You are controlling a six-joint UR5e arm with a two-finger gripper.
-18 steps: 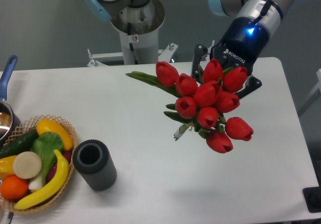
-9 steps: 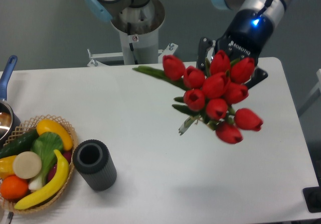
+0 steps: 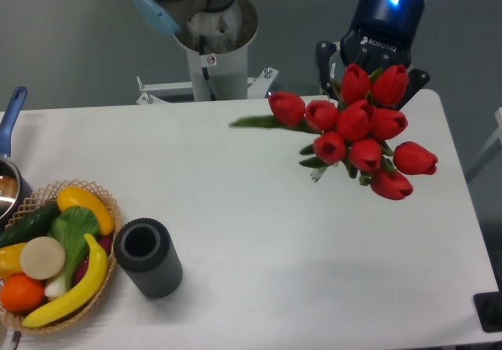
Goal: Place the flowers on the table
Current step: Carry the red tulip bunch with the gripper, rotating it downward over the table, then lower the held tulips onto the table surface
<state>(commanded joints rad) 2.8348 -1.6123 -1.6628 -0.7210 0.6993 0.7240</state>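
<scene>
The flowers [image 3: 357, 134], a bunch of red tulips with closed buds and green leaves, hang in the air over the right back part of the white table [image 3: 259, 287]. My gripper [image 3: 369, 79] is shut on the stems behind the buds, with its fingers mostly hidden by the flowers. One green leaf [image 3: 255, 122] sticks out to the left. The bunch does not touch the tabletop.
A dark ribbed cylinder vase [image 3: 147, 257] stands upright at the front left. A wicker basket [image 3: 106, 209] of fruit and vegetables sits at the left edge. A pot with a blue handle [image 3: 9, 114] is at the far left. The arm's base [image 3: 212, 36] stands behind the table.
My gripper has moved right and back, carrying the tulips with it. The bunch now sits nearer the table's right back corner.
</scene>
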